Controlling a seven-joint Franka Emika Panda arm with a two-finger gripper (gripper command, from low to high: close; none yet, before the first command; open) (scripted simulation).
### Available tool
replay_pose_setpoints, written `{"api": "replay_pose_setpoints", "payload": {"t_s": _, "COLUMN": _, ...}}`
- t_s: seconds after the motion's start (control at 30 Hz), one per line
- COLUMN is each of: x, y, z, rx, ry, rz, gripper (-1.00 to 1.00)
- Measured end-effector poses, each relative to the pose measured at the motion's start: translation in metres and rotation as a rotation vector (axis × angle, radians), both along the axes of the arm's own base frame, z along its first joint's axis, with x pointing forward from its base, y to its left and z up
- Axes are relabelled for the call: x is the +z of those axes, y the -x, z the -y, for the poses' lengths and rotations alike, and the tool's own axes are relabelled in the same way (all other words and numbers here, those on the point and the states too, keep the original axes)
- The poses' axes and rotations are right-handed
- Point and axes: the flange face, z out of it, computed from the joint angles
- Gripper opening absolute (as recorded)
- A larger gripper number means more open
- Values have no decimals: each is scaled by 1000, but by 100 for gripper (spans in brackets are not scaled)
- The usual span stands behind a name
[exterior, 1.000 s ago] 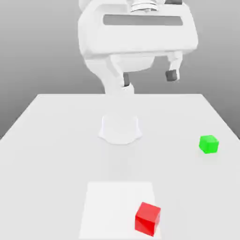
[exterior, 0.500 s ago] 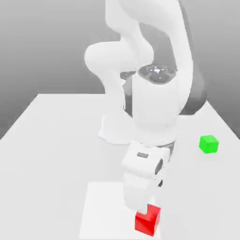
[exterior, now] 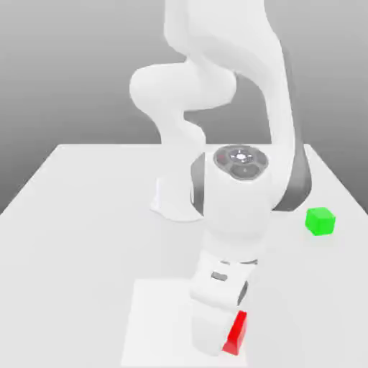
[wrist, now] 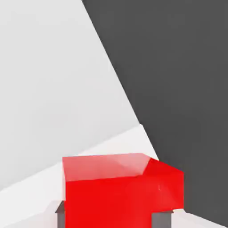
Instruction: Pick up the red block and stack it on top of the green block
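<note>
Between the fingers (wrist: 113, 218) we are seeing the red block (wrist: 120, 191), with one dark fingertip pressing against each of its opposite sides, so we are reading the fingers as clamped narrow on it. From the exterior view, the arm's hand (exterior: 215, 309) is covering most of the red block (exterior: 236, 333), which is sitting low on the pale square patch (exterior: 154, 316) of the tabletop (exterior: 79, 215), not yet lifted by our judgement. We are noting the green block (exterior: 320, 221) well apart, toward the exterior view's right. Risk we are judging: the fingertips appear low on the block's sides, so a fast lift could let it rotate or slip; a tilted block would then land skewed on the green block.
</note>
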Motion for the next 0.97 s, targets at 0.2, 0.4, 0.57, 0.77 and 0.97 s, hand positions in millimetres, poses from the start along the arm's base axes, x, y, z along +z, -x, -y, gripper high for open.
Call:
{"api": "replay_pose_setpoints", "payload": {"t_s": 0.2, "x": 16, "y": 75, "z": -130, "rx": 291, "ry": -47, "rz": -30, "gripper": -100}}
{"api": "replay_pose_setpoints", "payload": {"t_s": 0.4, "x": 31, "y": 203, "z": -238, "rx": 656, "ry": -54, "rz": -42, "gripper": -100}}
{"api": "replay_pose_setpoints", "payload": {"t_s": 0.57, "x": 41, "y": 297, "z": -266, "rx": 886, "ry": -29, "rz": -25, "gripper": -100}}
{"api": "replay_pose_setpoints", "payload": {"t_s": 0.77, "x": 18, "y": 359, "z": -273, "rx": 1048, "ry": 3, "rz": 2, "gripper": -100}}
{"api": "replay_pose_setpoints", "payload": {"t_s": 0.97, "x": -17, "y": 360, "z": -272, "rx": 1049, "ry": 3, "rz": 3, "gripper": 100}}
